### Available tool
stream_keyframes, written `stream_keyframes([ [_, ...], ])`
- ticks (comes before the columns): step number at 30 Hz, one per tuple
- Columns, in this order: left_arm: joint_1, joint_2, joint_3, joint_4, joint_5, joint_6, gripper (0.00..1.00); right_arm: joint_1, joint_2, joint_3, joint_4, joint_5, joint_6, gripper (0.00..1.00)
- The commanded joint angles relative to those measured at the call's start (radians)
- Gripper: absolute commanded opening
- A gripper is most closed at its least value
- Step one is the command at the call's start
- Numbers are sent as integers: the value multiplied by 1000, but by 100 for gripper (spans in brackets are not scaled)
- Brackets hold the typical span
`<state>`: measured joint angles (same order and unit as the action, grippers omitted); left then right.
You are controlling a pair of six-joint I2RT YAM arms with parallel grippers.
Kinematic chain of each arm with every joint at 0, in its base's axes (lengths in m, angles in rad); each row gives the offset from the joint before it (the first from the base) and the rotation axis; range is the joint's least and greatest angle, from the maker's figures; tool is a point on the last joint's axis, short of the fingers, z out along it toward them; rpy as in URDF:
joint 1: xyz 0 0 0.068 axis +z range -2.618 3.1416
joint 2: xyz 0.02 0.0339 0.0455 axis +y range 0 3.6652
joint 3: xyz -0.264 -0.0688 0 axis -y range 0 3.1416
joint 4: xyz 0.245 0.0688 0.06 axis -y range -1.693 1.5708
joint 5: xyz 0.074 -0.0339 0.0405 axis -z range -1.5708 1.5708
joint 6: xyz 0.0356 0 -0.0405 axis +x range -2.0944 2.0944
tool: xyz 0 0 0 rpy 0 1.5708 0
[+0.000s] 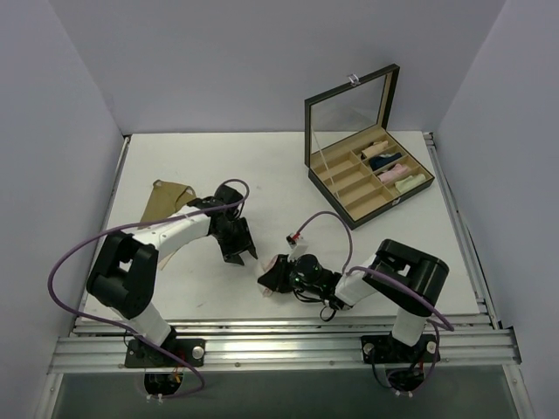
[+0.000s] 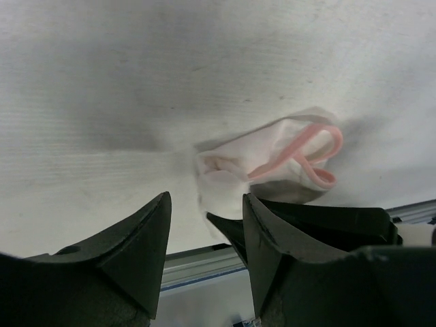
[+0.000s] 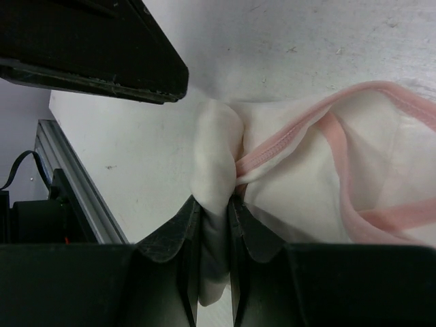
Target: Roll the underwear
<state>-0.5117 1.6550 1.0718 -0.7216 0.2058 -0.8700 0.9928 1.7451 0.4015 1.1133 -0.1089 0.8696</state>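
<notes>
1. Right wrist view shows my right gripper clenched on a bunched fold of the white cloth briefs with pink edging. The cloth is squeezed thin between the two fingers. I judge that this pinch anchors one end while the garment is gathered into a roll.
2. My left gripper is released, with its jaws apart and nothing between them. Its tips sit just short of the same briefs, which lie crumpled on the white table. I judge it is free to tuck or re-grip the loose side.
3. Left wrist view gives what the right one cannot: the bundle's whole outline, with a pink loop of edging lying on top. The right wrist view alone shows the actual grip.
4. Only the top external view shows the tan-beige cloth briefs, spread at the table's far left, well apart from both grippers and not yet rolled. It also shows the open black compartment box with mirrored lid at far right, which holds several small cloth rolls.
</notes>
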Motion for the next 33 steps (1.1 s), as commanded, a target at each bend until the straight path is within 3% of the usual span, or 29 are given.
stream_keyframes([
  [1, -22, -15, -13, 131, 60, 8, 54, -20, 80, -38, -107, -43, -18, 5],
  [17, -70, 29, -115, 257, 63, -14, 54, -46, 117, -41, -70, -67, -12, 6],
  [20, -80, 77, -99, 266, 61, -17, 49, -46, 110, -33, -96, -69, -11, 10],
  [21, -86, 87, -92, 258, 61, -20, 45, -46, 102, -26, -122, -66, -12, 12],
  [22, -87, 100, -90, 254, 64, -15, 33, -46, 90, -14, -162, -51, -23, 15],
  [25, -97, 97, -88, 220, 49, -9, 20, -48, -4, 36, -364, -14, -66, 28],
  [29, -108, 86, -67, 159, -3, 0, 13, -46, -183, 131, -704, 101, -168, 37],
  [33, -113, 98, -18, 73, -49, 8, 12, -40, -291, 227, -885, 198, -244, 41],
])
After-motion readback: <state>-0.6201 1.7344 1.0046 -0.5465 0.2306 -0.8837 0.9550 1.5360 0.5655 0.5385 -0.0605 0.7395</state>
